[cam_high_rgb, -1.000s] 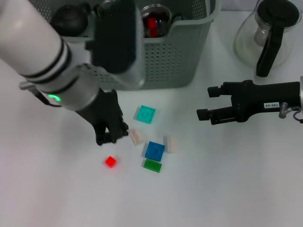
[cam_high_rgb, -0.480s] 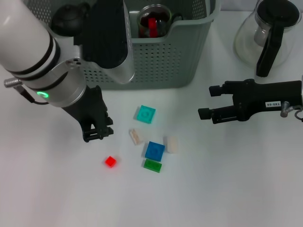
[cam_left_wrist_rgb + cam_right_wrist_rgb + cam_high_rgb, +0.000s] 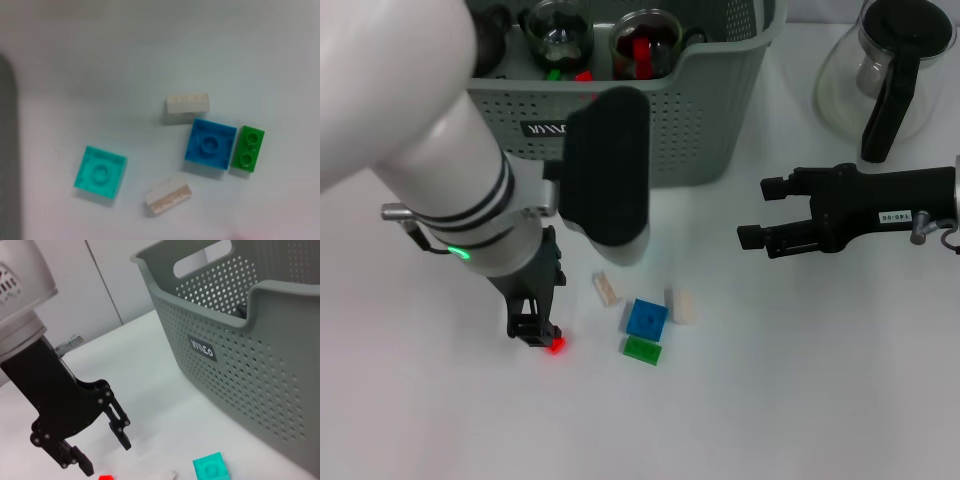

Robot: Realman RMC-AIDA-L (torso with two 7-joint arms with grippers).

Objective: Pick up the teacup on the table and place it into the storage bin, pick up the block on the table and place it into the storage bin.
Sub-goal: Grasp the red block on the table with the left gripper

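Red block (image 3: 555, 345) is tiny and low, sitting out on the open desk toward its near edge, left of the green brick (image 3: 642, 350) and blue brick (image 3: 646, 317). Left gripper (image 3: 532, 326) is right at it, fingers spread in the right wrist view, nothing held. Risk: the block sits at one fingertip rather than between them, so closing could flick it away or pinch a corner and drop it on the lift. Storage bin (image 3: 700, 130) is at the desk's far edge, perforated grey-green walls, cups already inside. Right gripper (image 3: 752, 213) hangs parked over the right side, fingers apart, empty.
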